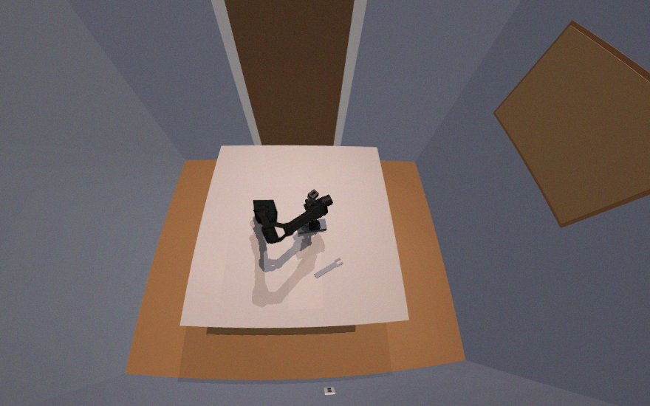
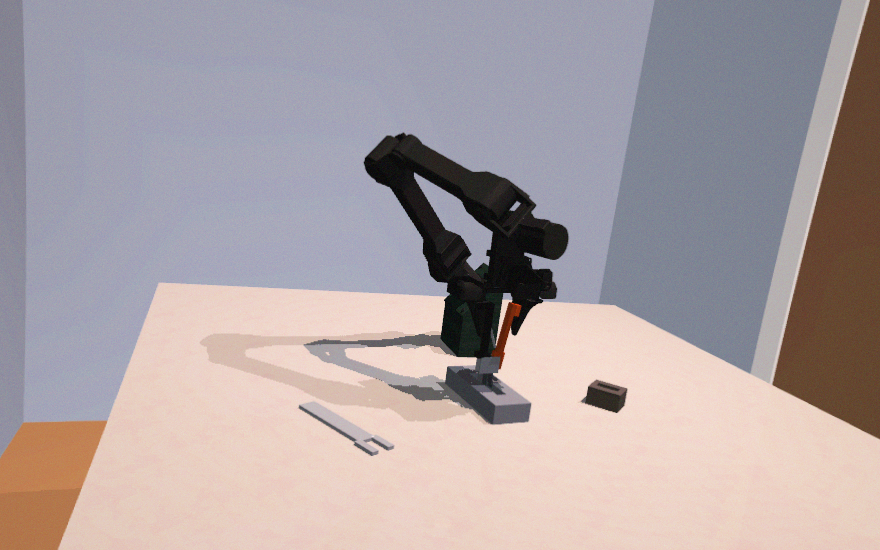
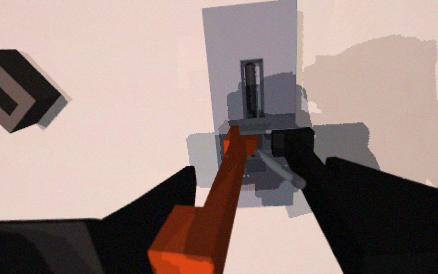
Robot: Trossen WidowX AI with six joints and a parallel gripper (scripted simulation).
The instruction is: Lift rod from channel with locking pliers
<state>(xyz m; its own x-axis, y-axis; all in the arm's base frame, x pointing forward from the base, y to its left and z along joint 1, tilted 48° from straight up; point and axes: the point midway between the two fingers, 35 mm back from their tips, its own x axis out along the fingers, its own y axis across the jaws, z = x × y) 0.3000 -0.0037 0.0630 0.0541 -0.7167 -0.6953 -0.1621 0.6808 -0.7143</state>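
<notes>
The dark, round-ended rod (image 3: 251, 90) is lying in the slot of a grey rectangular block (image 1: 322, 223) (image 2: 512, 409) (image 3: 255, 30). The black gripper (image 1: 314, 224) (image 2: 499, 334) (image 3: 259, 170) is standing well open, fingers spread around the orange-and-black-handled pliers (image 2: 509, 330) (image 3: 227, 180) and gripping their 2 handles. Their grey head is sitting over the slot; can't tell if the jaws are straddling the rod. Farther out, a brown slotted holster (image 1: 309, 194) (image 2: 606, 399) (image 3: 42, 85) and a flat grey forked tool (image 1: 327, 268) (image 2: 334, 421) are just lying around.
</notes>
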